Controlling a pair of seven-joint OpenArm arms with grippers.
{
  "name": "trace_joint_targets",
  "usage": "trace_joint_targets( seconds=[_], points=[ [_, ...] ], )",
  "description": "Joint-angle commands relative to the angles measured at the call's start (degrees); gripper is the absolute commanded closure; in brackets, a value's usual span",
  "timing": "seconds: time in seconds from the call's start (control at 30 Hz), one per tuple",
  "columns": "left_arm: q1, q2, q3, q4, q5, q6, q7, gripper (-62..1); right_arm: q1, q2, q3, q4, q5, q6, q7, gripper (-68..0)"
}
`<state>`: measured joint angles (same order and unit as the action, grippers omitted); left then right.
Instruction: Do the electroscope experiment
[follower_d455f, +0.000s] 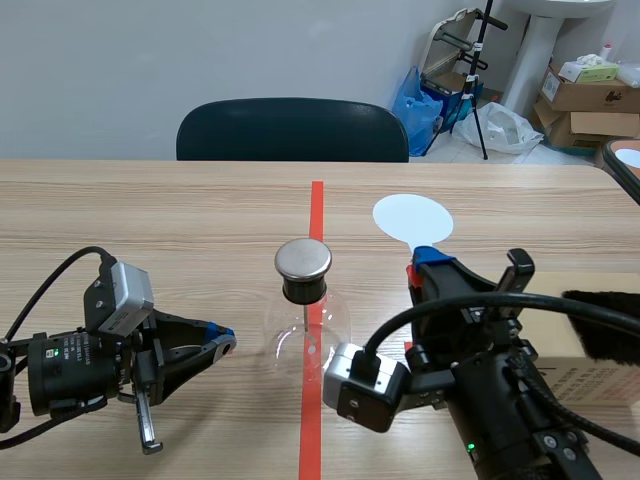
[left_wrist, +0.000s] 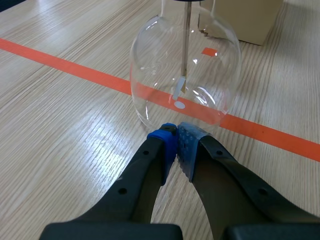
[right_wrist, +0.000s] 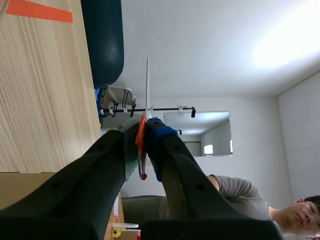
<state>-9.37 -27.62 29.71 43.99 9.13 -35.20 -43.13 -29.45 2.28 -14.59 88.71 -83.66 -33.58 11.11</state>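
Observation:
The electroscope, a clear glass flask (follower_d455f: 305, 335) with a round metal cap (follower_d455f: 303, 259), stands on the red tape line at mid-table. In the left wrist view the flask (left_wrist: 150, 70) shows its metal rod (left_wrist: 186, 40) with small leaves hanging inside. My left gripper (follower_d455f: 222, 342) lies low on the table just left of the flask, shut on nothing; its tips (left_wrist: 176, 139) almost touch the glass base. My right gripper (follower_d455f: 432, 257) is shut on the orange handle (right_wrist: 141, 145) of a white disc paddle (follower_d455f: 412, 217), held level to the flask's right, clear of the cap. The disc (right_wrist: 147, 85) shows edge-on in the right wrist view.
A cardboard box (follower_d455f: 585, 283) with a black furry piece (follower_d455f: 600, 325) on it sits at the table's right, behind my right arm; the box (left_wrist: 245, 17) also shows beyond the flask. A dark chair (follower_d455f: 292, 130) stands at the far edge. A person (right_wrist: 260, 200) is partly visible.

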Motion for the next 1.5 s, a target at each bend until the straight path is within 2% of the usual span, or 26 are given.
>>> trace_joint_targets(
  seconds=[0.0,1.47],
  points=[
    [-0.3,0.3,0.0,1.2,-0.5,-0.1,-0.8,-3.0,0.1,0.6,0.5,0.5,0.0,-0.6,-0.4,-1.3],
    [-0.1,0.2,0.0,1.2,-0.5,0.1,-0.3,-3.0,0.1,0.6,0.5,0.0,0.0,-0.2,0.9,-1.3]
  ],
)
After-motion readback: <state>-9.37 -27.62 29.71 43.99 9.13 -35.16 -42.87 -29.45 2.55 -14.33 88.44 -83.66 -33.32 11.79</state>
